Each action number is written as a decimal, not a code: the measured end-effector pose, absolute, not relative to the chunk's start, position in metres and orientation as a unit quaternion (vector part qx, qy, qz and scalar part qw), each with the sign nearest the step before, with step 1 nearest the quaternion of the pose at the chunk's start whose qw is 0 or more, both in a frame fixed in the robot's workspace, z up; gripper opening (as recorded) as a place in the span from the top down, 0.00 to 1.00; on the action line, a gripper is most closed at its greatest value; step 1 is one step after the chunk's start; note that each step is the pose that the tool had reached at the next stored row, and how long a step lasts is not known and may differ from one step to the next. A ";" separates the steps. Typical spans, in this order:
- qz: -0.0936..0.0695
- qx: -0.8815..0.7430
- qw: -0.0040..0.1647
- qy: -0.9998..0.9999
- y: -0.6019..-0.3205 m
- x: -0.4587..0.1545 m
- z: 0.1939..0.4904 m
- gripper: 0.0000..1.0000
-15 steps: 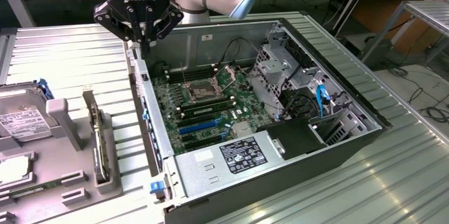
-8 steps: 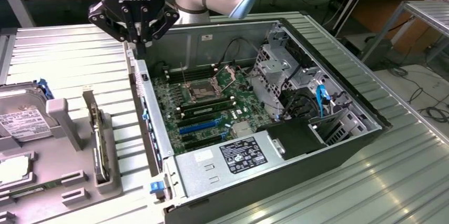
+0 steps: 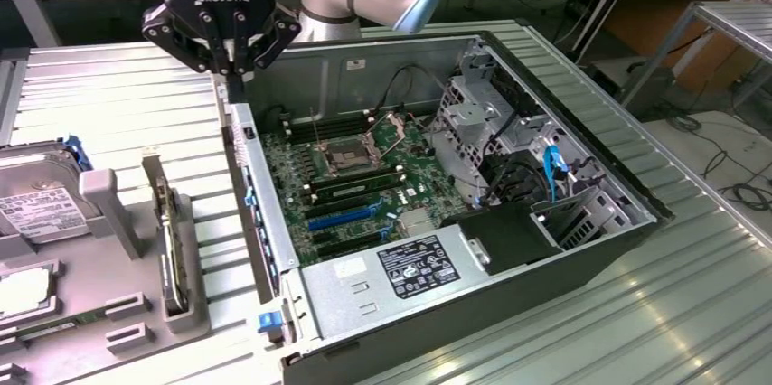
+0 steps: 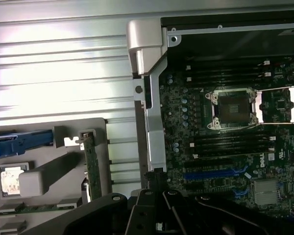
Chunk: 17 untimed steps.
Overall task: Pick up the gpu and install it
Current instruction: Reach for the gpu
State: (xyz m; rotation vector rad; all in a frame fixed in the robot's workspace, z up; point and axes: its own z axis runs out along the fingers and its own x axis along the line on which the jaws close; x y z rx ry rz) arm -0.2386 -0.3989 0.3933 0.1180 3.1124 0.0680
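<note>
The gpu point(image 3: 173, 245) stands on edge in a slot of the grey holder point(image 3: 115, 213), a thin dark card with a silver bracket along its top; the wrist view has it too, gpu point(image 4: 91, 166). My gripper point(image 3: 230, 73) hangs above the rear wall of the open computer case point(image 3: 603, 186), well away from the gpu and further back. Its fingers meet at the tips with nothing between them. In the wrist view the gripper point(image 4: 161, 198) is dark at the frame edge. The motherboard point(image 3: 350, 177) lies exposed, with blue expansion slots point(image 3: 343, 215) free.
A silver hard drive point(image 3: 42, 200) with a white label sits in the holder beside the gpu, with a processor chip point(image 3: 24, 290) and a green memory stick point(image 3: 54, 323) nearer the front. The power supply point(image 3: 399, 267) and drive cage point(image 3: 507, 132) crowd the case's front and right.
</note>
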 end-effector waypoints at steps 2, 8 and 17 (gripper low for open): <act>0.022 0.038 0.013 0.999 -0.399 -0.241 0.393 0.89; 0.022 0.038 0.013 0.999 -0.399 -0.247 0.393 0.89; 0.022 0.038 0.013 0.999 -0.399 -0.258 0.393 0.89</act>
